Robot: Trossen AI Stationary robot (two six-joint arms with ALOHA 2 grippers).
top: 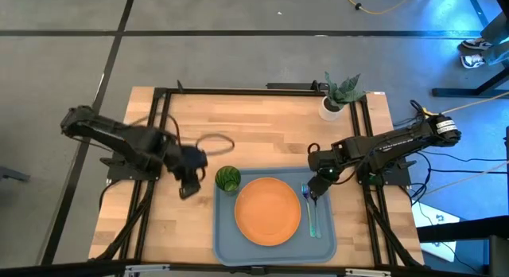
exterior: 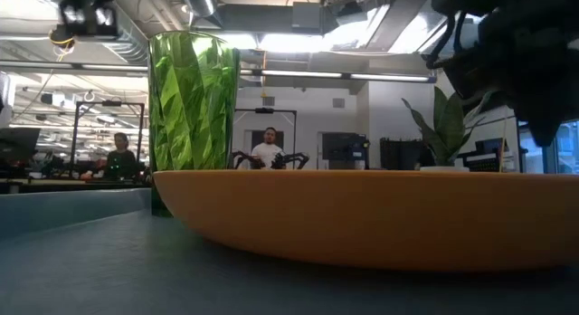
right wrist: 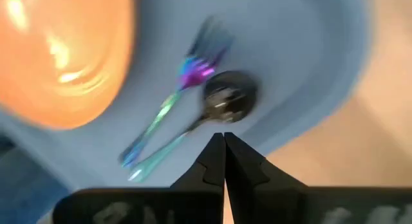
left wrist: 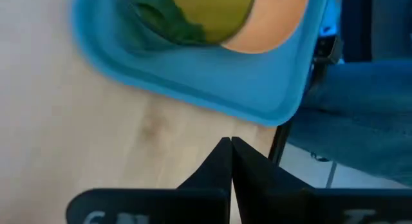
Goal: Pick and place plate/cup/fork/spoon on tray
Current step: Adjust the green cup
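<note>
Right pincer [top: 316, 189] clenched, empty, just above spoon [right wrist: 219, 111] head on tray [top: 227, 245]. Spoon beside fork [right wrist: 187, 82], handles trailing away from pincer. Left pincer [top: 189, 185] clenched over counter [top: 254, 122], nearer cup [top: 228, 178].

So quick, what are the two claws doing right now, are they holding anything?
Left claw: closed, holding nothing, over the bare table beside the tray.
Right claw: closed, holding nothing, above the spoon and fork lying in the tray.
</note>
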